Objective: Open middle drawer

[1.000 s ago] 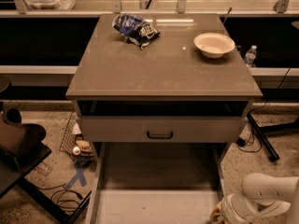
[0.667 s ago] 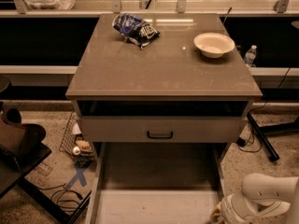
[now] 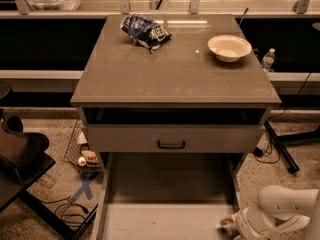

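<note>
The middle drawer (image 3: 150,138) has a flat grey-beige front with a small black loop handle (image 3: 171,144). It sits under the cabinet's brown top (image 3: 175,69), with a dark gap above its front. My gripper (image 3: 227,224) is at the bottom right, on the end of the white arm (image 3: 282,206). It is low, well below and to the right of the handle, beside the right rail of a lower drawer (image 3: 165,221) that is pulled out and shows a pale floor. The gripper touches nothing that I can see.
On the cabinet top lie a blue crisp bag (image 3: 145,31) and a white bowl (image 3: 229,47). A wire basket with small items (image 3: 82,151) stands on the floor at the left, near a dark chair (image 3: 20,154). A water bottle (image 3: 268,59) and black stand legs (image 3: 282,149) are at the right.
</note>
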You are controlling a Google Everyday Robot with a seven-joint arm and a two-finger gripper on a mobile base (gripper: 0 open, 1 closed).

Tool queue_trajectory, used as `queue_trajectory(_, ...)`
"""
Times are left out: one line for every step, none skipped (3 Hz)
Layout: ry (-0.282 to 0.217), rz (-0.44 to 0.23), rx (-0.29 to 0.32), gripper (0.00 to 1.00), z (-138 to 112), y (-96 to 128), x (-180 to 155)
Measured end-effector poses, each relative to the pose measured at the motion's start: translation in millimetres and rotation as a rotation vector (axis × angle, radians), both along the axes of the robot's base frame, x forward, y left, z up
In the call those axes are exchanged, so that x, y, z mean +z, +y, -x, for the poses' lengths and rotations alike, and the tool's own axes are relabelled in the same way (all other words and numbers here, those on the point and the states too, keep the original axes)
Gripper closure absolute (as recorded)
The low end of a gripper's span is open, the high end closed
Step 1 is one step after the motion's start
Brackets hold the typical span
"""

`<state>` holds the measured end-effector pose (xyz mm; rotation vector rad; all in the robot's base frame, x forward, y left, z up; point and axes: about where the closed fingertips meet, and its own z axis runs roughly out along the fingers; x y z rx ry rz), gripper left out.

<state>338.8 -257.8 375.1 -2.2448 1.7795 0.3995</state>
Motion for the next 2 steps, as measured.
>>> queue_trajectory(0.002, -0.001, 0.001, 0.0, 0.6, 2.0, -0.6)
queue_trajectory(0.002, -0.001, 0.001, 0.0, 0.6, 2.2, -0.6)
